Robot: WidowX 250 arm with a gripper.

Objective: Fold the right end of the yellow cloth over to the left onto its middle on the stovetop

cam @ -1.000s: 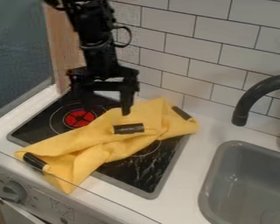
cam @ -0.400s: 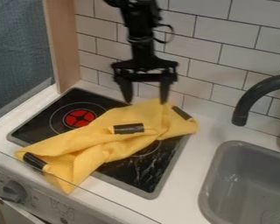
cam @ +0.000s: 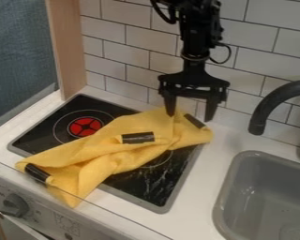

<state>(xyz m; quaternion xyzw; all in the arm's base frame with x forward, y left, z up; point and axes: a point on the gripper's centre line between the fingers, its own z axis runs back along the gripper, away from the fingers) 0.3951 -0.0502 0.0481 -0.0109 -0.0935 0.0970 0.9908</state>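
The black gripper (cam: 190,117) hangs at the upper right end of a yellow cloth (cam: 124,145), its two fingers spread apart with nothing held. Its left finger is at the cloth's back edge, and whether they touch I cannot tell. The right finger stands just past the cloth's back right corner. Crumpled and folded, the cloth lies diagonally across the black stove top (cam: 36,131), its lower left end hanging over the counter's front edge. Black strips mark the cloth at its left end, its middle (cam: 138,138) and its upper right corner.
A red burner mark (cam: 86,126) shows at the stove's back left. To the right are a grey sink (cam: 240,187) and a dark curved faucet (cam: 271,103). White wall tiles (cam: 252,61) rise behind. A wooden post (cam: 68,51) stands at the left, a knob (cam: 15,205) at the front.
The gripper has moved right in steps, from over the stove's back left to the cloth's right end, with its fingers apart. The cloth has kept its place.
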